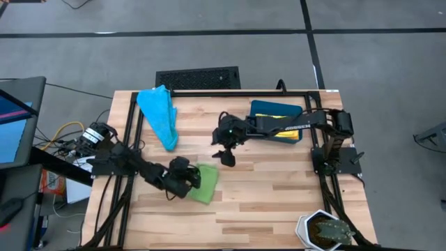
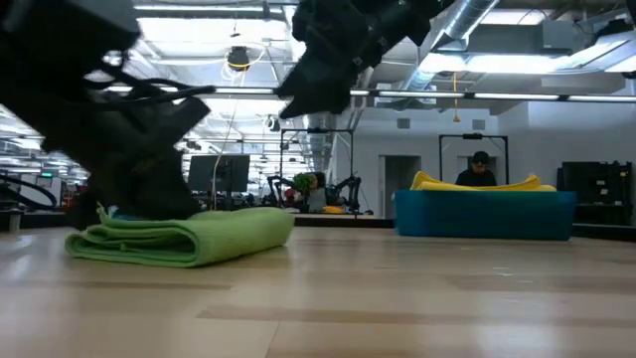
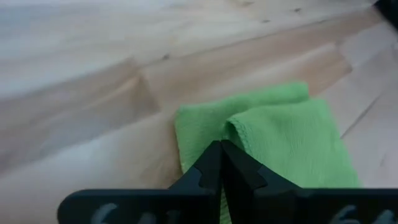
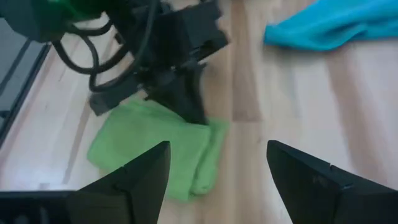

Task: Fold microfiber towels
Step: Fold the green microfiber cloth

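A green towel (image 1: 205, 183) lies folded in several layers on the wooden table (image 1: 279, 188), near the front left; it also shows in the low view (image 2: 199, 237). My left gripper (image 1: 187, 174) is shut at the towel's left side (image 3: 221, 149). My right gripper (image 1: 224, 156) is open and empty. It hangs above the table just to the far right of the green towel, fingers spread (image 4: 217, 180). A light blue towel (image 1: 159, 115) lies crumpled at the far left, resting on the table. My left gripper has its shut fingertips on a raised fold of the green towel's upper layer (image 3: 235, 127), near the towel's left edge. It comes slanting down from the table's left. Whether it pinches that fold or only presses on it, I cannot tell. The towel lies flat on the table.
A dark teal bin (image 1: 268, 109) holding a yellow towel (image 1: 287, 131) stands at the far right under my right arm. A potted plant (image 1: 324, 230) sits at the front right corner. A person (image 2: 480, 169) sits in the room beyond. Bare wood lies at the front middle.
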Controlling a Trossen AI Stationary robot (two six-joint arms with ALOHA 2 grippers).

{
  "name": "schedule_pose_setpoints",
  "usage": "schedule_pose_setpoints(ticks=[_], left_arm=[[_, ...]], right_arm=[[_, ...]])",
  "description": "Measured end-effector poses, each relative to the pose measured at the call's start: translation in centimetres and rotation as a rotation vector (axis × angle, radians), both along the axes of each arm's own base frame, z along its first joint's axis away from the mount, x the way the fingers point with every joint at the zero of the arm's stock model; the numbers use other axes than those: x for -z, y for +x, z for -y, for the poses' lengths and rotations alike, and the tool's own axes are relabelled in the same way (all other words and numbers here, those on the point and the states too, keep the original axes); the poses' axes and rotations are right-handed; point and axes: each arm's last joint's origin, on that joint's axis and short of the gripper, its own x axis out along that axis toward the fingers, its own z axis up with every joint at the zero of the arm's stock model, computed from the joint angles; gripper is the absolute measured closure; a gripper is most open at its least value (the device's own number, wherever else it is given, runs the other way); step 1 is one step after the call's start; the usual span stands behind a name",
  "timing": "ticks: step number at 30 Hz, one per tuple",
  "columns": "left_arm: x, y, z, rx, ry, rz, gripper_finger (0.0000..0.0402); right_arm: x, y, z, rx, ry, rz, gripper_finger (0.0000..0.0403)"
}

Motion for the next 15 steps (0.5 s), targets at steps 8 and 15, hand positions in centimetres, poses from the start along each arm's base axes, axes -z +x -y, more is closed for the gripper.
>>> schedule_pose_setpoints(ticks=[8, 15], left_arm=[[-0.9, 2.1, -2.0, 0.066, 0.024, 0.045, 0.0401], [-0.7, 2.2, -2.4, 0.092, 0.002, 0.004, 0.0402]], right_arm=[[5.8, 1.3, -1.6, 0.039, 0.08, -0.088, 0.0111], [8.7, 1.8, -2.3, 0.054, 0.111, -0.16, 0.0111]])
